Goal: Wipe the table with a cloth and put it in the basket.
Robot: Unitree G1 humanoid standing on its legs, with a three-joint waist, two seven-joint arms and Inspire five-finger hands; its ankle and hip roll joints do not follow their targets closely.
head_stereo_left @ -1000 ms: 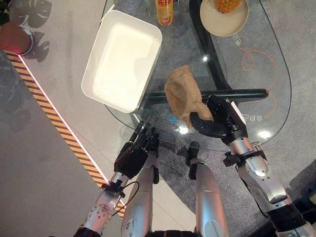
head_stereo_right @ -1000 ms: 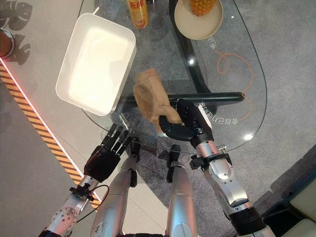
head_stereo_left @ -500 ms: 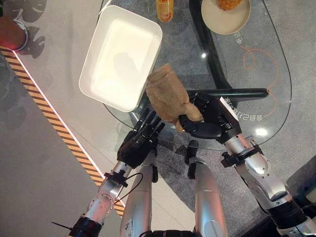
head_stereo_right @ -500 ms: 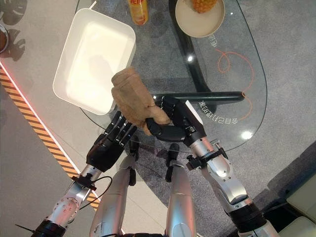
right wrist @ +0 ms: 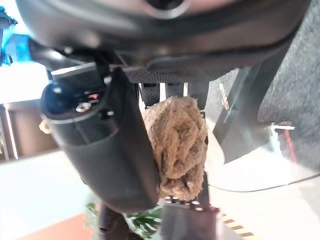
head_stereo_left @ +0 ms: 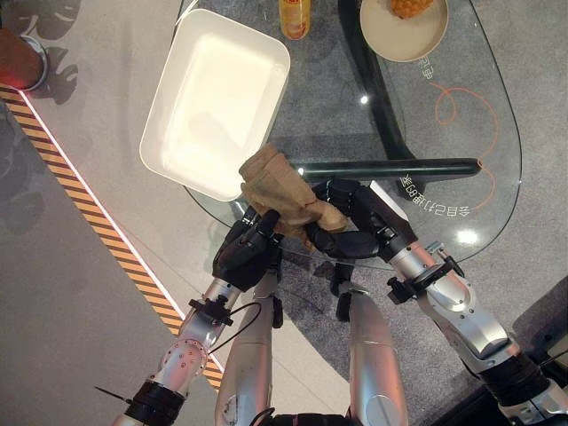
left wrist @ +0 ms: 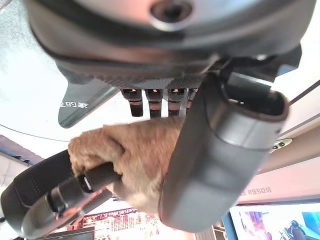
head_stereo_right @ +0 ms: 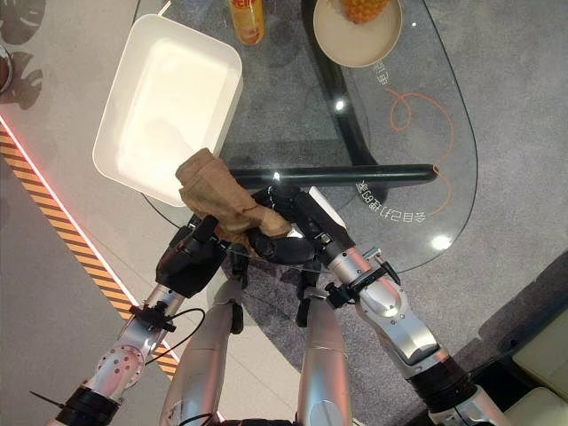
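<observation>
I have the tan cloth (head_stereo_left: 282, 197) bunched up at the near rim of the glass table (head_stereo_left: 497, 106), just off the near right corner of the white basket (head_stereo_left: 217, 98), and both hands are at it. From the head cameras the cloth looks lifted, its top fold standing up against the basket's near edge, though I cannot tell whether any part of it touches the glass.

My right hand (head_stereo_left: 355, 232) comes in from the side away from the basket. In its wrist camera its fingers and thumb are curled round the cloth, pinching the wad between them. My left hand (head_stereo_left: 248, 247) sits just under the cloth, on the near side of the basket's corner. Its wrist camera shows its fingers at the cloth's top and its thumb in front, still open, so it does not grip the cloth; the right hand's fingers cross the cloth in that same view.

The basket lies open on the glass. To the right of its far end stands an orange bottle (head_stereo_left: 295, 18). To the right of that bottle, further from the basket, sits a beige plate (head_stereo_left: 404, 40) with yellow fruit (head_stereo_left: 410, 7) on it.
</observation>
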